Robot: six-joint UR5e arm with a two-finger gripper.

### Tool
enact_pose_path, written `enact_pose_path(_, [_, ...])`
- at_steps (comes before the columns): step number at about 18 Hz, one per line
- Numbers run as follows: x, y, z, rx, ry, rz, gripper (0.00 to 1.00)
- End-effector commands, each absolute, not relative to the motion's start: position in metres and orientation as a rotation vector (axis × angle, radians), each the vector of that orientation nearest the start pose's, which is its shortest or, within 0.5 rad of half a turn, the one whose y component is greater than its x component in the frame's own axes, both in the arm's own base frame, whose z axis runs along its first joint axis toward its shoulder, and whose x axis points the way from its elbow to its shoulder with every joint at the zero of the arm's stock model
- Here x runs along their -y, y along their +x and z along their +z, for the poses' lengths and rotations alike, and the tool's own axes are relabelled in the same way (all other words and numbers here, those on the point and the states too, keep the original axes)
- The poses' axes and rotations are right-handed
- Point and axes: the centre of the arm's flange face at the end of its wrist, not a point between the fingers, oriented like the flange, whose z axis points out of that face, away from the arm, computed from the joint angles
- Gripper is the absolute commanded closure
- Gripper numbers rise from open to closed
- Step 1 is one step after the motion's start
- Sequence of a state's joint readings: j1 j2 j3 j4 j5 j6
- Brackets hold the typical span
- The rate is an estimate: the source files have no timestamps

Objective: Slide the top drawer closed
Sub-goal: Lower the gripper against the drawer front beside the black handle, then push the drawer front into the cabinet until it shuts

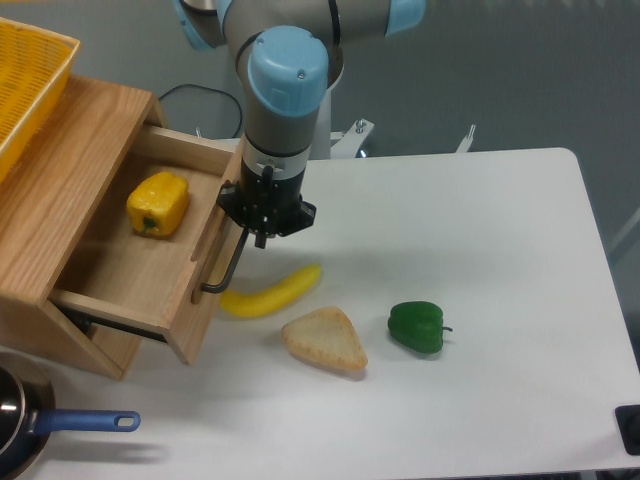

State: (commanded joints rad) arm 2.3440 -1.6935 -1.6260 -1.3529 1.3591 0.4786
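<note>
Your table (480, 250) is white and fills most of the view. At its left edge stands the oak cabinet (60, 170), with a yellow basket (25, 80) resting on its top. The drawer (150, 260) sits part way out of the cabinet, angled toward the table's middle, with its front panel and black handle (222, 272) facing right. Inside it, near the back left, lies a yellow pepper (157, 204).

Your arm (285, 90) comes down from the top of the view and ends right at the drawer's front. The gripper (262, 236) points downward and sits against the upper end of the front panel, just above the handle. You cannot tell from this angle whether the fingers are apart or together, since they look like a single dark tip.

On the table, just right of the drawer front, a banana (270, 292) lies near the handle's lower end. Beside it is a wedge of bread (325, 342), and right of that a green pepper (417, 327). At the bottom left corner you see a pan (20, 432) with a blue grip.
</note>
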Motion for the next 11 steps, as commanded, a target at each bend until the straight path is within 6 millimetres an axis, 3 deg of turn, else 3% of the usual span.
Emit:
enact_pose_path(4, [-0.503, -0.253, 0.422, 0.424, -2.951, -0.226, 1.00])
enact_pose_path(11, [-0.517, -0.211, 0.416, 0.354, -3.008, -0.279, 1.00])
